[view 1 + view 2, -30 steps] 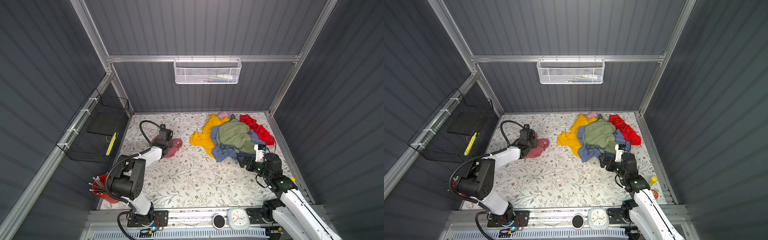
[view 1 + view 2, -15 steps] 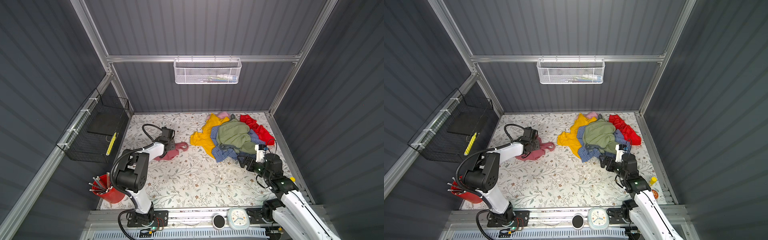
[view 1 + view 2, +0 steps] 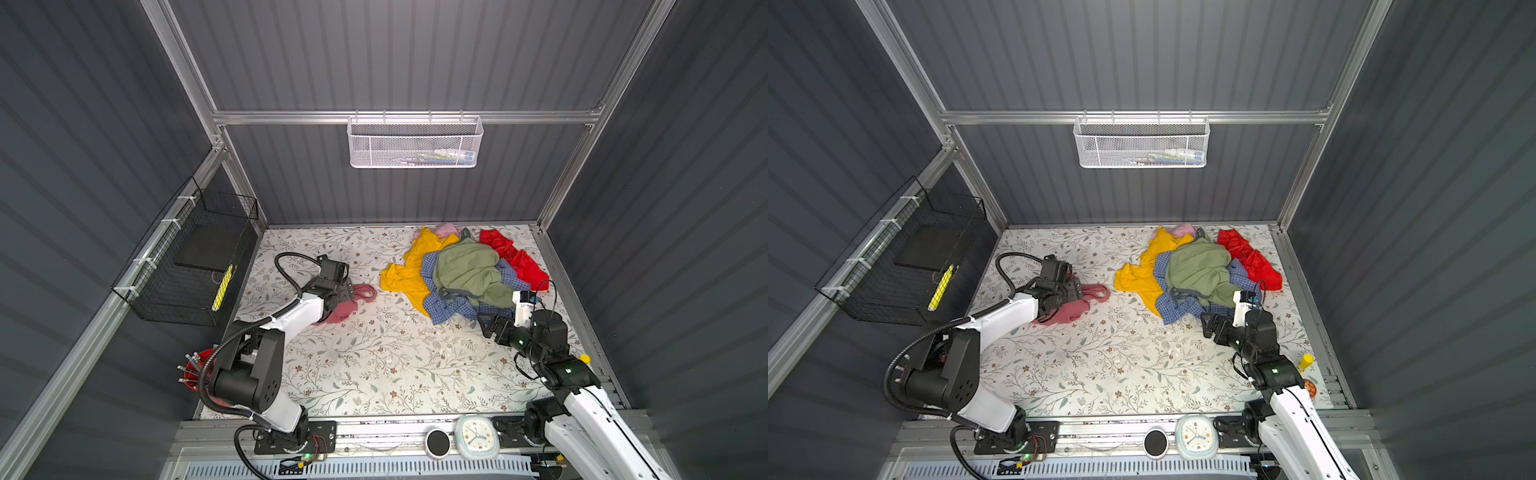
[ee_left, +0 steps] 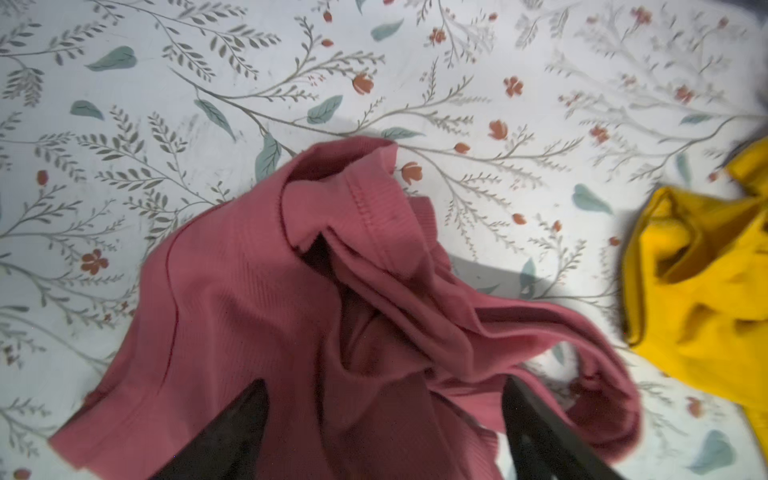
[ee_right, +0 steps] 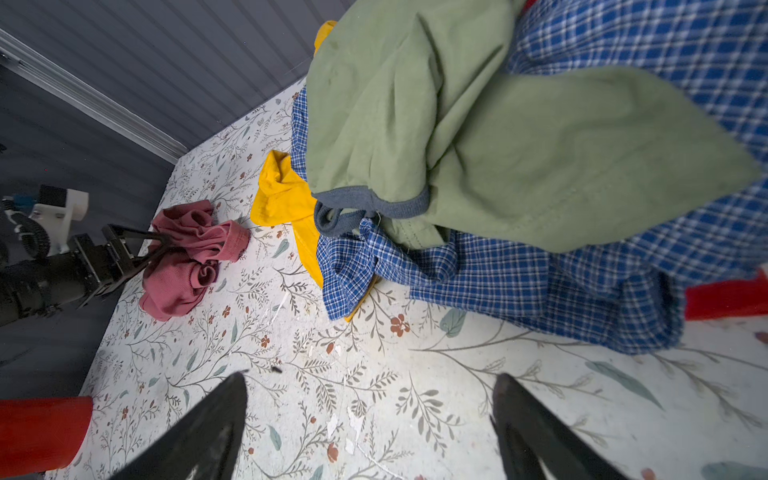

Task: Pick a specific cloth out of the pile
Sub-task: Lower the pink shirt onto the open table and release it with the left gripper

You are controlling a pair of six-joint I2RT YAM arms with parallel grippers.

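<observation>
The cloth (image 3: 345,311) (image 3: 1068,311), dusty rose and crumpled, lies on the floral mat to the left of the pile (image 3: 465,270) (image 3: 1200,270), apart from it. My left gripper (image 3: 348,291) (image 3: 1076,289) (image 4: 383,384) is open low over the cloth's left part. Its dark fingers stand wide apart with slack rose fabric (image 4: 270,291) between them. My right gripper (image 3: 488,325) (image 3: 1209,325) (image 5: 370,378) is open over bare mat at the pile's front edge, holding nothing. The right wrist view shows the sage green and blue-checked garments (image 5: 498,145) close ahead and the cloth (image 5: 183,257) farther off.
A black wire basket (image 3: 187,266) hangs on the left wall and a white mesh basket (image 3: 415,141) on the back wall. A red cup of pens (image 3: 197,370) stands at the front left. A clock (image 3: 476,434) and a black puck (image 3: 437,442) sit on the front rail.
The left gripper has opened and let go of the cloth, which now rests slack on the mat with a strap spread to the right. The right arm has stayed put.
</observation>
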